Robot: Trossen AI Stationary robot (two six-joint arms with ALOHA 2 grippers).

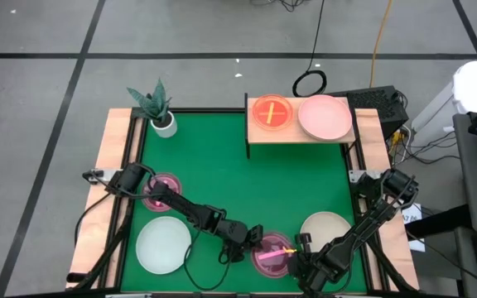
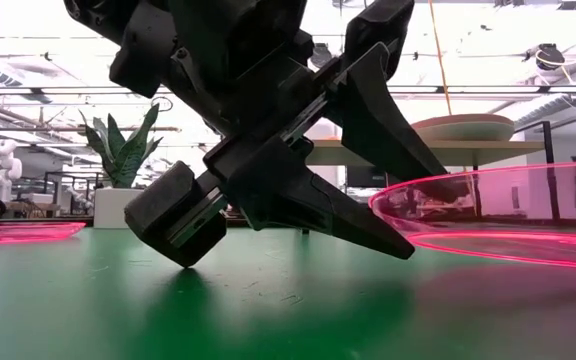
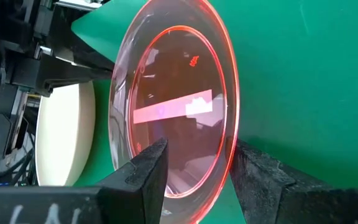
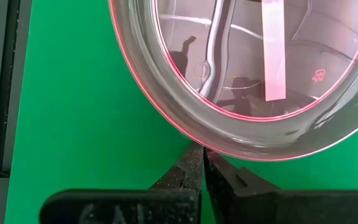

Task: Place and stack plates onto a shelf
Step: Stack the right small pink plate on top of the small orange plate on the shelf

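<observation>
A see-through magenta plate (image 1: 273, 255) with a stick-like mark lies near the green table's front edge, between my two grippers. My left gripper (image 1: 259, 247) reaches in from the table's left and straddles the plate's rim. My right gripper (image 1: 296, 255) is shut, with its tips at the plate's opposite edge. The shelf (image 1: 301, 136), a light-wood board on dark legs at the far side, carries an orange see-through plate (image 1: 272, 112) and a pink plate (image 1: 325, 117) side by side. My left gripper has the plate's rim (image 3: 224, 177) between its fingers, one finger (image 2: 408, 140) over the inside and the other (image 2: 358, 220) under the flared outer edge. It comes slanting down from the table's left. The plate's base seems to rest on the table. My right gripper's shut fingertips (image 4: 202, 155) meet the outer edge of the plate's rim (image 4: 197, 142), on the side away from the left gripper. The fingers point steeply down, coming from the table's near right.
A second magenta plate (image 1: 162, 189) lies under the left arm, a pale blue-green plate (image 1: 164, 244) at the near left and a beige plate (image 1: 325, 230) at the near right. A potted plant (image 1: 160, 108) stands at the far left corner. Wooden strips (image 1: 110, 190) line the sides.
</observation>
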